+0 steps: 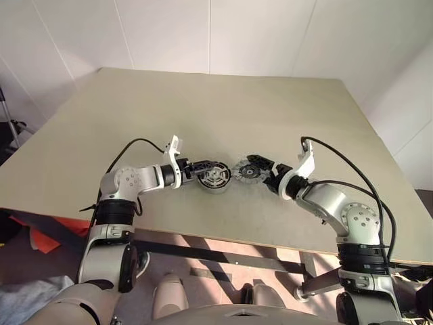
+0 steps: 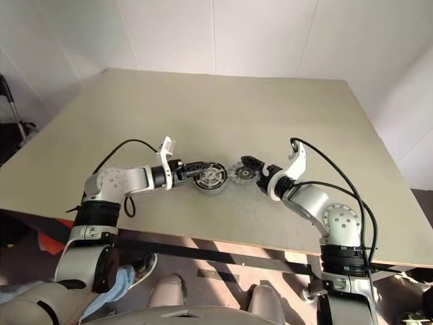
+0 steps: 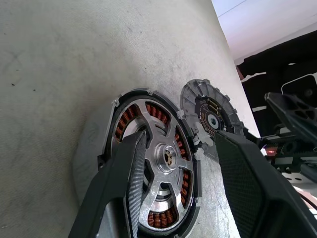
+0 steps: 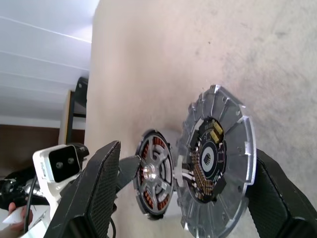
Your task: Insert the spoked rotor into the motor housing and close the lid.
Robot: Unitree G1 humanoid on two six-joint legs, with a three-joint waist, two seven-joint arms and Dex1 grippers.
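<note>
Near the front edge of the pale grey table (image 1: 270,108), the thick round dark-and-silver motor housing (image 1: 215,178) with copper-orange windings sits at the tips of the left claw (image 1: 200,168). That claw's fingers stand half apart, one laid across the housing's face and the other outside its rim; judged a clamp on the ring wall, bracing it. The black-rimmed spoked rotor (image 3: 166,157), with silver spokes and hub, appears already seated in the housing, windings showing through the gaps. The flat grey metal lid (image 1: 246,172), jagged at its edge, lies just beside the housing on the robot's right, rims touching or nearly so. The right claw (image 1: 262,170) points at it from the right, fingers (image 4: 99,183) spread wide to either side of the disc, not closed on it. The right arm is nearer the lid. The lid's way to the housing runs leftward, straight along the line between the two claws.
</note>
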